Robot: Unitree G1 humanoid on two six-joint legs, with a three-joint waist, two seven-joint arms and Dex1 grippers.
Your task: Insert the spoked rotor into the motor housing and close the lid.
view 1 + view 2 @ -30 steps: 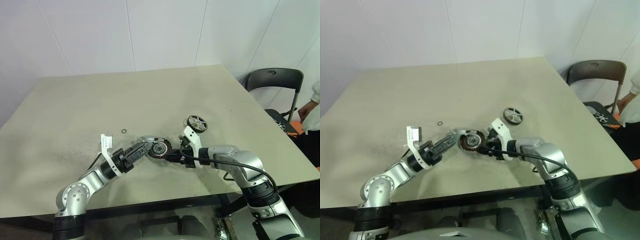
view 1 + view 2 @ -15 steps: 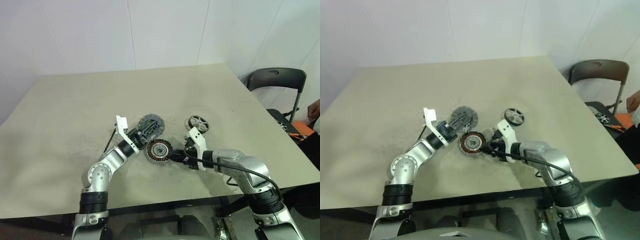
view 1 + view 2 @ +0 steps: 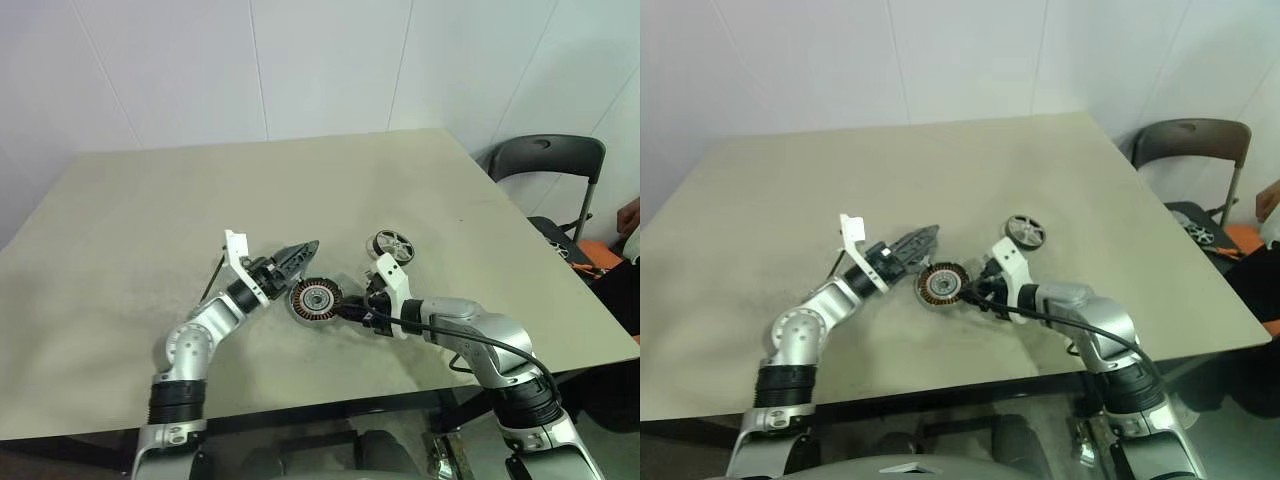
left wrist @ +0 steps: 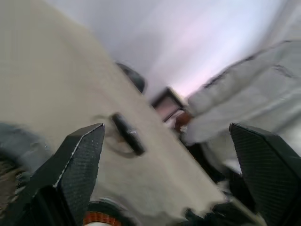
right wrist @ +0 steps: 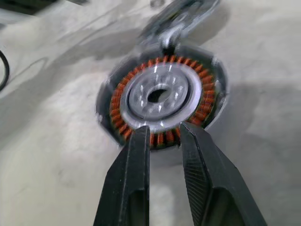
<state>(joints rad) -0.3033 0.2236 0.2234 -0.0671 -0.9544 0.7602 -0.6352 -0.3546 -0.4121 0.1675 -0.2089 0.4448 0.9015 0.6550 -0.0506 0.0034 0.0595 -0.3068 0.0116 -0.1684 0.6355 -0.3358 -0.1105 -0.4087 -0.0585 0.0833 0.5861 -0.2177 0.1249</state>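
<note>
The left gripper (image 3: 311,247) now hovers just beside the upper left rim of the motor housing (image 3: 316,300). A second ago it worked above that rim, where the lid lay tipped against the housing. Half a second ago the lid stood raised with its flat face toward the head camera. Now a thin grey form (image 3: 914,240) shows along the left gripper, judged to be the lid (image 5: 181,16) seen edge-on and clear of the desk. The left wrist view shows the left jaws released at full spread, fingers (image 4: 77,160) far apart with open desk between them. The lid is not held in the gripper. The right gripper (image 3: 346,311) has not shifted. Its jaws are clenched narrowly on the near wall of the housing, fingertips (image 5: 138,141) at the copper windings, steadying the part. The housing is open, with windings and hub exposed. The spoked rotor (image 3: 393,244) lies flat on the desk, near the housing on its far side, beyond the right wrist, untouched. Consequence for the task: the housing mouth is clear to receive the rotor, but insertion has not begun. The lid must be kept aside until the rotor is seated, and an unsecured lid may slip from the gripper.
</note>
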